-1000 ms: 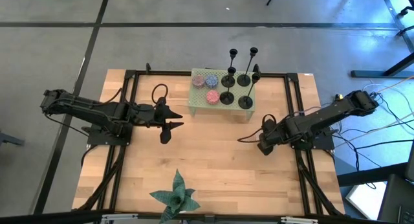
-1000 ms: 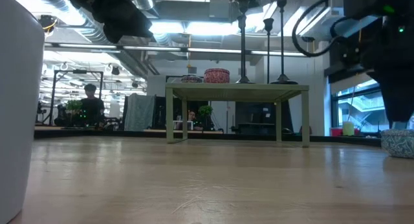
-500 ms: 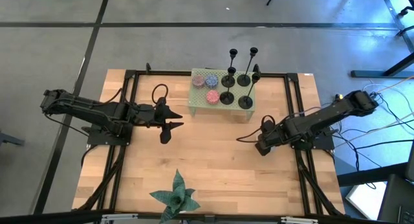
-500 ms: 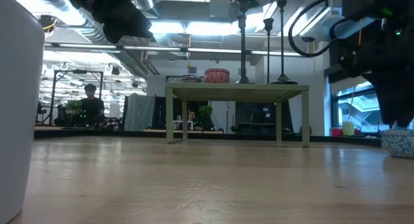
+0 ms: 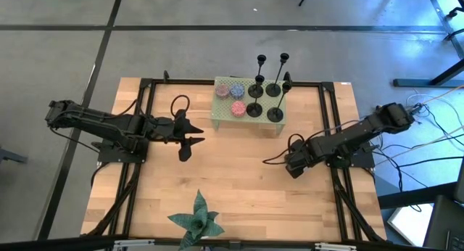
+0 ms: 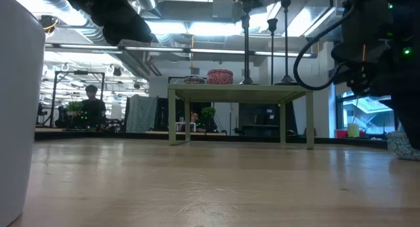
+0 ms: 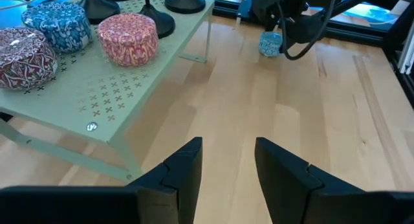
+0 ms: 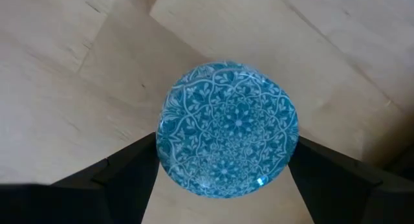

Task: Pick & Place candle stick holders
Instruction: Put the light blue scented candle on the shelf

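1. No brand, label or readable writing is showing anywhere; the only markings are the floral patterns on the round tins and the cross-shaped cutouts in the green stand (image 5: 222, 113).
2. The candle stick holders (image 5: 262, 91) are standing upright on the right half of that stand, stems running vertically, disc bases down and cups up.
3. In the high view four disc bases are showing, though the cluster is crowded and the count may be off; the stems are of differing heights.
4. Three patterned tins are sitting on the stand's left half: a blue one (image 7: 55, 24), a pink one (image 7: 128, 39) and a dark red one (image 7: 24, 56).
5. A fourth, light-blue tin (image 8: 228, 128) is lying on the wooden surface (image 5: 239, 178), right of centre.
6. The right gripper (image 5: 291, 164) is hanging over that tin, its fingers (image 8: 126, 166) spread wide on either side, seemingly without touching it.
7. The left gripper (image 5: 190, 141) is waiting left of the stand, fingers (image 7: 184, 169) narrowly parted and holding nothing.
8. One green star-shaped plant (image 5: 197, 218) is sitting at the near edge.
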Robot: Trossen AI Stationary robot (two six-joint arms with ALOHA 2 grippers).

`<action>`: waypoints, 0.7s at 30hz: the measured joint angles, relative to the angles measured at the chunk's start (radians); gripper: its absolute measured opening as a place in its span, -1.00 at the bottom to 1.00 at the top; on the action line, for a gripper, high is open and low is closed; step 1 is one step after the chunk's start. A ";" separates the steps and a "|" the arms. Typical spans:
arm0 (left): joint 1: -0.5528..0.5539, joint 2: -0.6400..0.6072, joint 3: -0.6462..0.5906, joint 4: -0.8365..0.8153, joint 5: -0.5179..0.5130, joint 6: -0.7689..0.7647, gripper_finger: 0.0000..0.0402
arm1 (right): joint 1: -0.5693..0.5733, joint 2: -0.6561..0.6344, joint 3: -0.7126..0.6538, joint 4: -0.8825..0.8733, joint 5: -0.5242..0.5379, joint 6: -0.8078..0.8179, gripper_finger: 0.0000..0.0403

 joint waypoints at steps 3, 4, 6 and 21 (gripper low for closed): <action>0.000 0.000 0.000 -0.002 0.000 0.000 -0.31 | 0.000 0.012 0.000 0.010 0.003 -0.004 0.63; 0.000 0.000 0.000 -0.003 0.000 0.000 -0.31 | 0.000 0.015 0.000 0.014 0.008 -0.006 0.63; 0.000 0.000 0.000 -0.003 0.000 0.000 -0.31 | 0.000 0.017 0.000 0.016 0.015 -0.007 0.60; -0.001 0.000 0.000 -0.007 0.001 -0.034 -0.31 | 0.000 0.018 0.000 0.107 0.035 -0.055 -0.03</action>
